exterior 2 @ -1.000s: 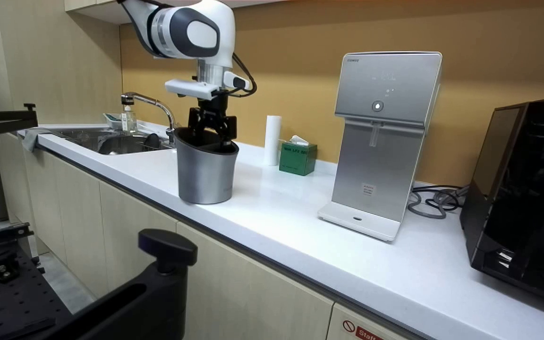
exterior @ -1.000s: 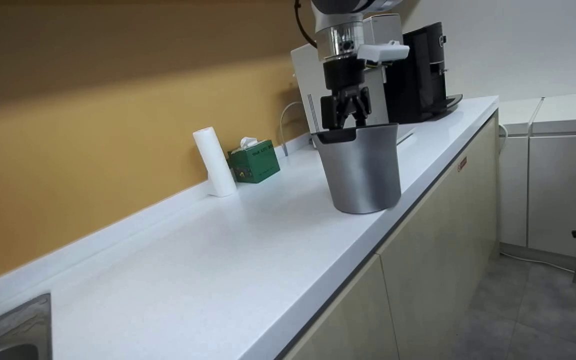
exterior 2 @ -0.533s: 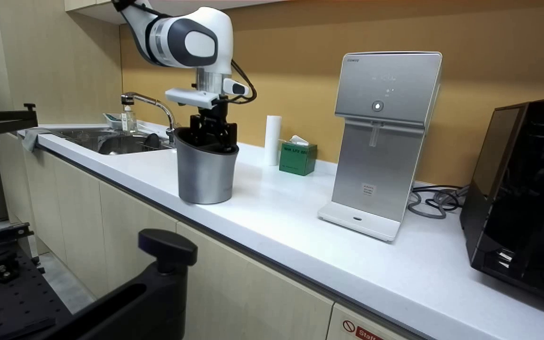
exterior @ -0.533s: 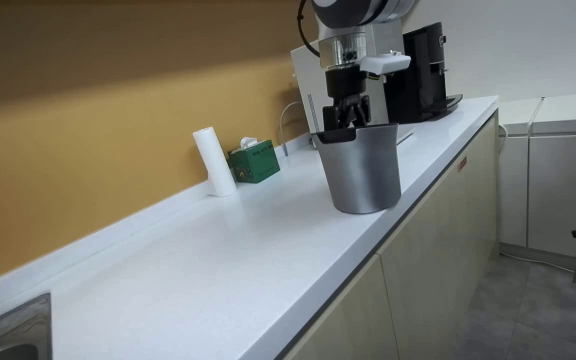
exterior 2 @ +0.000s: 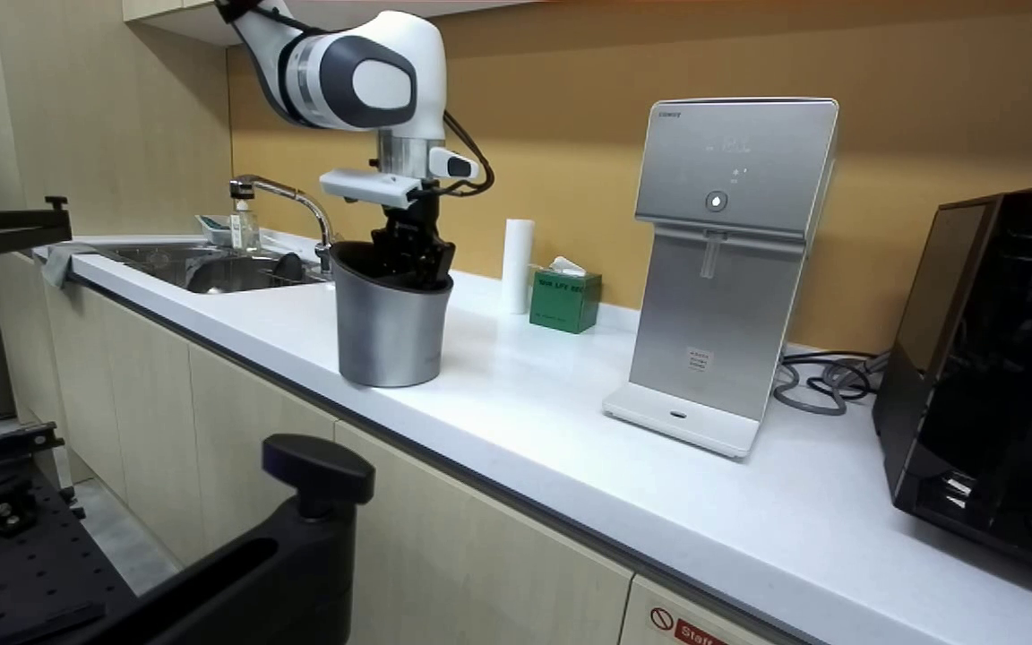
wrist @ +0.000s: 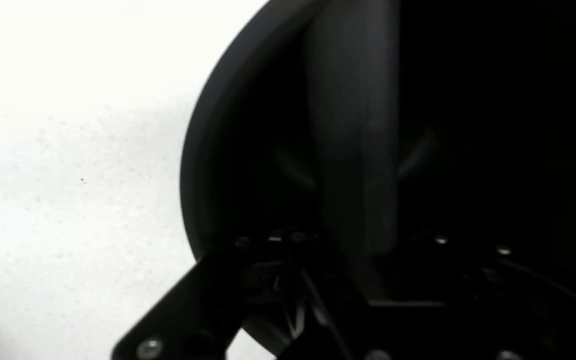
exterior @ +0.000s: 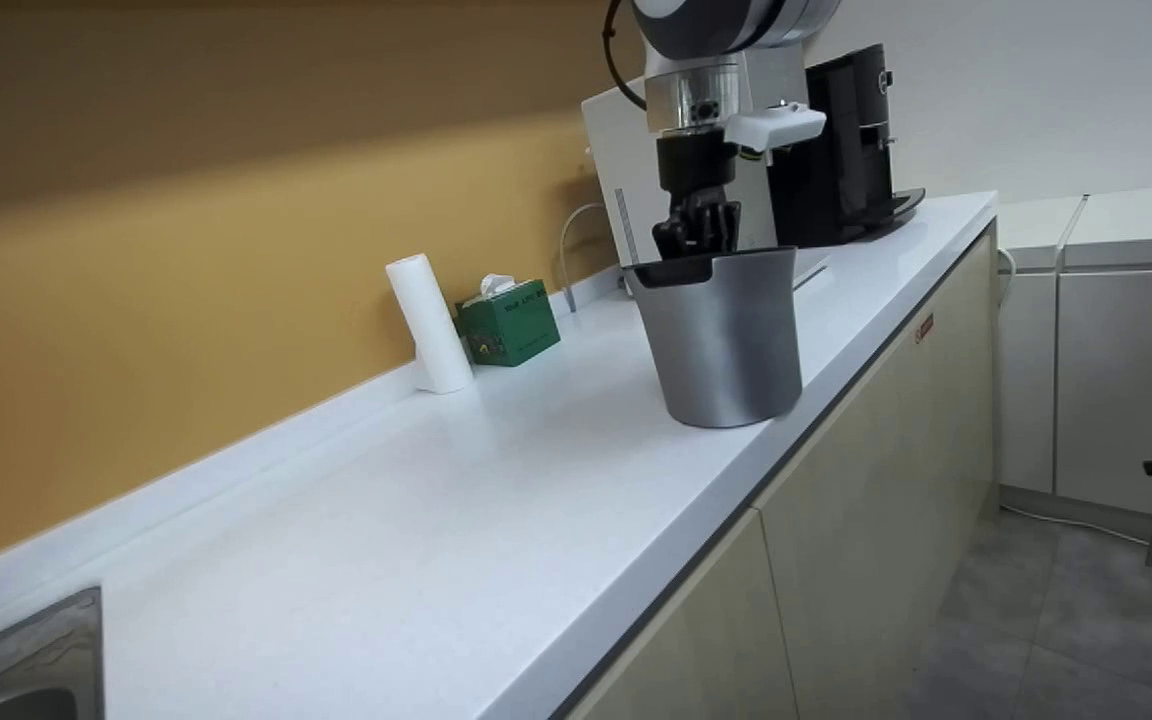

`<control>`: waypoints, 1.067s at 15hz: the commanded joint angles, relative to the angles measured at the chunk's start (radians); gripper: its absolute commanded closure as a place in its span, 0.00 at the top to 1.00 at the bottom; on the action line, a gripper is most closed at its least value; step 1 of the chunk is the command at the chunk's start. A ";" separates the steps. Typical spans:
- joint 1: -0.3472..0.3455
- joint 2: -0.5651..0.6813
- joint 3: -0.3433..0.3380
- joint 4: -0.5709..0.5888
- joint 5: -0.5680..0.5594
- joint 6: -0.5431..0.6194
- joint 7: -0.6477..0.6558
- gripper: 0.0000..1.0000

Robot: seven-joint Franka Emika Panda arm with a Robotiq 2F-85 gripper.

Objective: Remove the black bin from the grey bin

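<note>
The grey bin (exterior: pixel 731 350) stands upright on the white counter, near its front edge, in both exterior views. Inside it sits the black bin (exterior: pixel 674 271), mostly hidden by the grey wall. From above, the wrist view shows the black bin's curved rim (wrist: pixel 197 150) and a dark upright divider (wrist: pixel 355 125) across its middle. My gripper (exterior 2: pixel 413 269) points down with its fingertips below the rim, hidden in both exterior views. In the wrist view its dark fingers stand on either side of the divider, close to it. It is too dark there to tell whether they touch it.
A white paper roll (exterior 2: pixel 517 266) and a green tissue box (exterior 2: pixel 565 297) stand by the wall. A silver water dispenser (exterior 2: pixel 731 287) and a black machine (exterior 2: pixel 991 376) are further along. The sink (exterior 2: pixel 220 269) lies at the far end. A black stand (exterior 2: pixel 319 475) is in the foreground.
My gripper has come down a little deeper into the bin and its fingers have drawn closer together. The arm has shifted slightly sideways. Both bins stay in place.
</note>
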 commanded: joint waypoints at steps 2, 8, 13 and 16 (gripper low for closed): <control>0.007 -0.025 -0.004 -0.018 -0.006 0.008 0.025 0.03; 0.013 -0.041 -0.007 -0.006 -0.069 -0.007 0.065 0.02; 0.031 -0.085 0.003 0.015 -0.203 -0.039 0.167 0.02; 0.036 -0.121 0.017 0.037 -0.282 -0.074 0.245 0.02</control>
